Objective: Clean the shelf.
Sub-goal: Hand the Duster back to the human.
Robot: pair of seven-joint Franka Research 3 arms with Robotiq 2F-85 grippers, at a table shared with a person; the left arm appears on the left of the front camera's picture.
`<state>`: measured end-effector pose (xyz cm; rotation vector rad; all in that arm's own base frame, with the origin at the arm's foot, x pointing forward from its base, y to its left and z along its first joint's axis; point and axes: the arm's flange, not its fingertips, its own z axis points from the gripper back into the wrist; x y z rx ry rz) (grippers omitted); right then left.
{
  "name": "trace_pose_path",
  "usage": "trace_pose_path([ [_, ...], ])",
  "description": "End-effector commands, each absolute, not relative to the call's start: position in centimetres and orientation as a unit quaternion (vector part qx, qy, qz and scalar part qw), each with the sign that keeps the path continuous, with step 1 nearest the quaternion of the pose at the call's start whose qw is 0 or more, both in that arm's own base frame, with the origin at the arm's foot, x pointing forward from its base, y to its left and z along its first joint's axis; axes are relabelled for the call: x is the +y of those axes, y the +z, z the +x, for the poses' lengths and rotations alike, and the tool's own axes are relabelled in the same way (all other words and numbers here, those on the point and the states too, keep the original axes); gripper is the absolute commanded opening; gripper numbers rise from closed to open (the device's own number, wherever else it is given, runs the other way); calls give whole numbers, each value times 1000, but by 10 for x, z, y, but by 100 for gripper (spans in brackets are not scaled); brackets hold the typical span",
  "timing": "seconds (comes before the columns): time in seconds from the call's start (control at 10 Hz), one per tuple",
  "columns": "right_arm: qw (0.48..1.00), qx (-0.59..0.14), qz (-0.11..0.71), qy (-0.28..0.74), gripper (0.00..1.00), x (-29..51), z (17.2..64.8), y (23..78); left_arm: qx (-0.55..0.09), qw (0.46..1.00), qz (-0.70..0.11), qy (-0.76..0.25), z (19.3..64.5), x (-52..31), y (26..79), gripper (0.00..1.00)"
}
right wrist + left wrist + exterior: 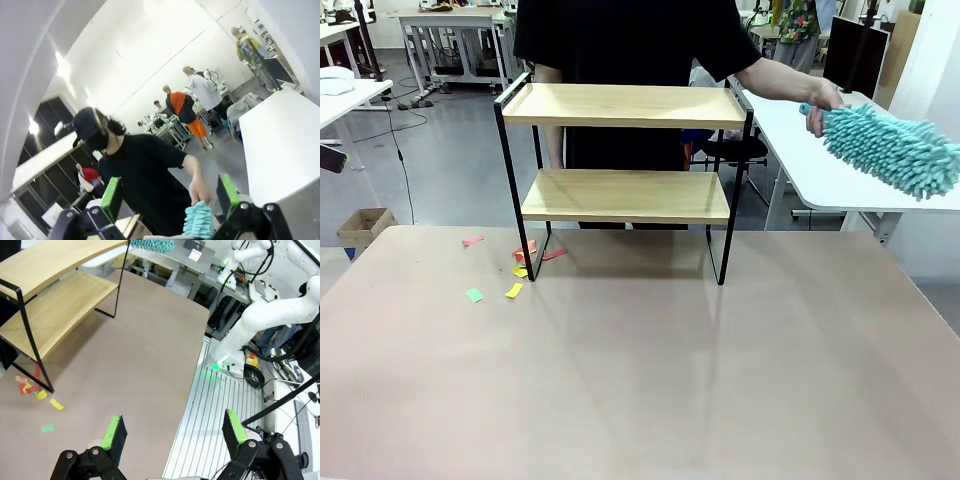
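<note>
Wooden boards of the shelf (55, 295) were seen up and to the left of the left gripper (172, 432), well apart from it, on the brown table (145, 355). Coloured paper scraps (37, 392) were noted by the shelf's nearest leg, left of the green pads (111, 432). The left jaws were held wide apart with nothing between them. The right gripper (167, 197) was likewise found spread and empty; between its fingers, farther off, a teal duster (200, 220) was gripped by the person's hand (199, 192).
</note>
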<state>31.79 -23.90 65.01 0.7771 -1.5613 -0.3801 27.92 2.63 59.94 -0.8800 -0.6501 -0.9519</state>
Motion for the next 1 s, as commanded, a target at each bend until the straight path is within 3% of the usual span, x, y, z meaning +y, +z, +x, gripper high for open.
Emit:
trace_pose_path([
  [0.0,622,-675,361,-165,100,-245,330,639,-300,745,-409,-433,279,24,603,100],
  [0.9,627,-681,339,-166,100,-239,318,650,-300,745,-409,-433,279,24,603,100],
])
